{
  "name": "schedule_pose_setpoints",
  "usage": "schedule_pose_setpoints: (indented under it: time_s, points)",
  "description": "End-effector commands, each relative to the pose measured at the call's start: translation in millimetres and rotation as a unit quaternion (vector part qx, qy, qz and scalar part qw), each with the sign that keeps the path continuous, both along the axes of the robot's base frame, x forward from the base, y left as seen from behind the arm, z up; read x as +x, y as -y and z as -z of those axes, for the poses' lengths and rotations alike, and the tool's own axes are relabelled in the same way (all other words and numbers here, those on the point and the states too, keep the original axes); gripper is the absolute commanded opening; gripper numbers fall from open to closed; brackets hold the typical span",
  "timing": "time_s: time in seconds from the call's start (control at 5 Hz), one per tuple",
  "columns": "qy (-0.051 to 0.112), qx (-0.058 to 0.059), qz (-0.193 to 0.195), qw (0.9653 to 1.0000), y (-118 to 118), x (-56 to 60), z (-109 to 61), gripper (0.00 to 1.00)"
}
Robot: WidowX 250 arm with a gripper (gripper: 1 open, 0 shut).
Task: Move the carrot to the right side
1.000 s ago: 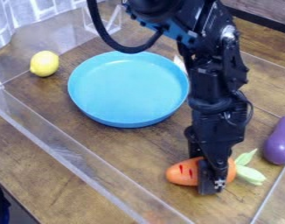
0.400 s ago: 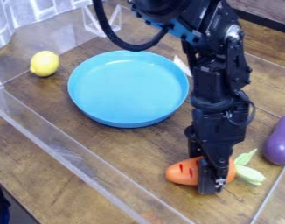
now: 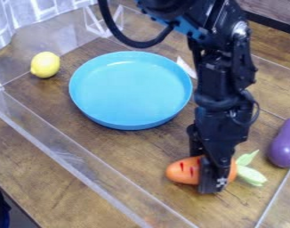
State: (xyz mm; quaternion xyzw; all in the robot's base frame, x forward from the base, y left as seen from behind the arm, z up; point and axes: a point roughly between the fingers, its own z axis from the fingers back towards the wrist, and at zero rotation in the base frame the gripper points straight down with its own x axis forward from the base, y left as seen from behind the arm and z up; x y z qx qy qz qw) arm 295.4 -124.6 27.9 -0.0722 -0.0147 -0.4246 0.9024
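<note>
- The carrot (image 3: 186, 170) is located at the lower right of the frame, lying on its side on the wooden table (image 3: 64, 116), with the orange body to the left and the light green top to the right.
- The gripper (image 3: 215, 178) is pointed straight down onto the carrot, and the middle of the carrot is covered by the black fingers.
- The jaws are seen set partly closed across the carrot, one finger in front of it; the carrot appears to be gripped, resting at table level.
- The blue plate (image 3: 100, 107) is positioned at the centre of the frame, up and left of the carrot and apart from it.
- The lemon (image 3: 44, 64) is placed at the upper left, beside the plate rim.
- The eggplant (image 3: 283, 142) is found at the right edge, near the carrot top.
</note>
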Motion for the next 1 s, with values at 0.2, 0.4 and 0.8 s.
schedule_pose_setpoints:
  time_s: [0.2, 0.4, 0.8]
  points:
    - [0.029, -0.004, 0.013, 0.9995, 13.4, 12.7, -26.0, 0.00]
    - [0.030, -0.001, 0.013, 0.9995, 17.4, 14.8, -33.4, 0.00]
    - [0.032, 0.004, 0.017, 0.9993, 21.5, 19.9, -42.4, 0.00]
